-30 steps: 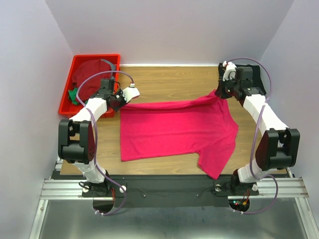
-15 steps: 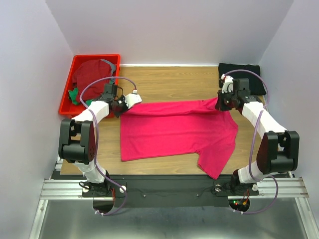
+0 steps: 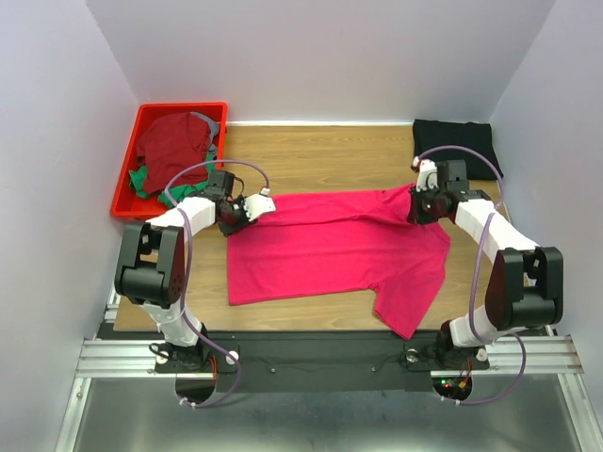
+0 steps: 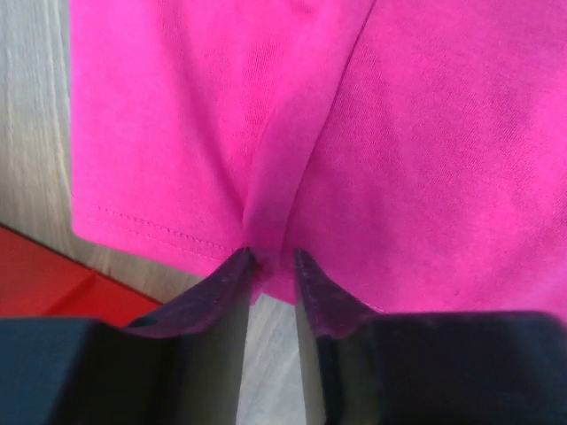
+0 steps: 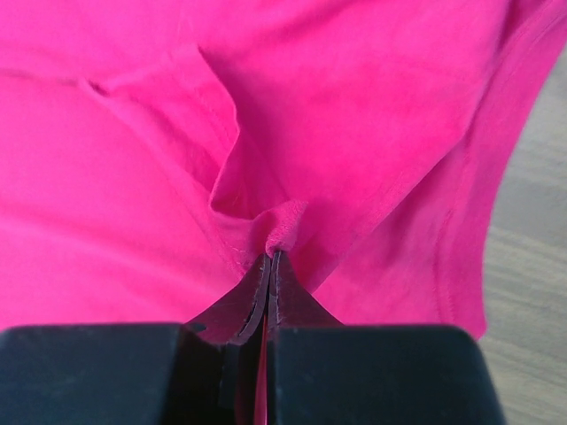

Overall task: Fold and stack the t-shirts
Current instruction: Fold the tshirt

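Note:
The bright pink-red t-shirt [image 3: 330, 245] lies spread on the wooden table. My left gripper [image 3: 252, 205] is at its far left corner. In the left wrist view [image 4: 273, 258] the jaws stand a little apart, with a fold of the shirt's hem [image 4: 266, 221] between the tips. My right gripper [image 3: 417, 202] is at the shirt's far right edge. In the right wrist view [image 5: 270, 255] it is shut on a pinch of the pink cloth [image 5: 283, 221]. A folded black t-shirt [image 3: 452, 137] lies at the far right corner.
A red plastic bin [image 3: 125, 184] stands at the far left and holds a dark red shirt [image 3: 174, 141] and a green one [image 3: 141, 179]. Bare wood [image 3: 320, 160] shows between the bin and the black shirt. Grey walls close in the left, the back and the right.
Both grippers have moved toward the near side and lower, bringing the shirt's far edge with them. The black shirt now shows more fully behind the right arm.

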Controlling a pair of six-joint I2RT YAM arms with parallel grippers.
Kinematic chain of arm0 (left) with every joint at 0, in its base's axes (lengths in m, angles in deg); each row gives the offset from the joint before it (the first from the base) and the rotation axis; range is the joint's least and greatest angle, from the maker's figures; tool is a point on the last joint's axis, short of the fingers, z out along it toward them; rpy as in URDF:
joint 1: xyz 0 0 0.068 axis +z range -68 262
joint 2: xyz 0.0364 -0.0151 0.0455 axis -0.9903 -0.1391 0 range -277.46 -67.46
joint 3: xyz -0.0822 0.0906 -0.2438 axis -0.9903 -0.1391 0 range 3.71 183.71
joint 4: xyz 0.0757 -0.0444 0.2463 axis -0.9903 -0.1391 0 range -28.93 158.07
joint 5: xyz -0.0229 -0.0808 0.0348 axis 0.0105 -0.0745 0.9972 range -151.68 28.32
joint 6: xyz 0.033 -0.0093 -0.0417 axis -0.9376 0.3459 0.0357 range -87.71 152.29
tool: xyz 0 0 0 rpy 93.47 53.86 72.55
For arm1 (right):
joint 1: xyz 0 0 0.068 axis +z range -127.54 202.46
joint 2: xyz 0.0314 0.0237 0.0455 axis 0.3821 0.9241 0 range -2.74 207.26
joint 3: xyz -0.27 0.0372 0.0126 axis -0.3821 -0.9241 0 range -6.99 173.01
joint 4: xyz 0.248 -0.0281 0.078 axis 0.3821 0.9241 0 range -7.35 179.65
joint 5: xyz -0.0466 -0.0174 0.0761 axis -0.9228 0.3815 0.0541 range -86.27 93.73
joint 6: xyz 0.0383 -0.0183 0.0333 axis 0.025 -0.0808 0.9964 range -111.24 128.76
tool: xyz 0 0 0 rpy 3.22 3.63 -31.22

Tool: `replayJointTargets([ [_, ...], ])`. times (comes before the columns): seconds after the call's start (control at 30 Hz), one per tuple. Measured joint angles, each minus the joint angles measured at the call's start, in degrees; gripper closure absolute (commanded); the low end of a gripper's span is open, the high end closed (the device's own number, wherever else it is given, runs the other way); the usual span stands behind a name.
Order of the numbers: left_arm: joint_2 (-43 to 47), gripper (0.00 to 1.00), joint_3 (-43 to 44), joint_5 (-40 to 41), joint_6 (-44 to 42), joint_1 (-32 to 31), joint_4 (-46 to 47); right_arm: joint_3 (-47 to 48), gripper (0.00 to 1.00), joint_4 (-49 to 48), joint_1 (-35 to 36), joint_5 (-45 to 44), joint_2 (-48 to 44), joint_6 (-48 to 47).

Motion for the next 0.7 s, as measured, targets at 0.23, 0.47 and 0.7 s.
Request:
replayJointTargets([
  [0.23,0.66,0.47,1.42,-2.51,0.35,0.09,-4.22,-0.70,0.72,5.81,0.00,0.24,0.00,-4.24],
  [0.47,4.24,0.43,9.81,-8.15,3.54,-2.32,-8.09,1.64,0.31,14.64,-0.24,-0.26,-1.77,-10.60],
  [0.7,-2.89,0.46,23.26,-16.94,15.23,-11.39,-5.29,15.82,0.49,16.31,-2.43,3.96,5.99,-7.72],
])
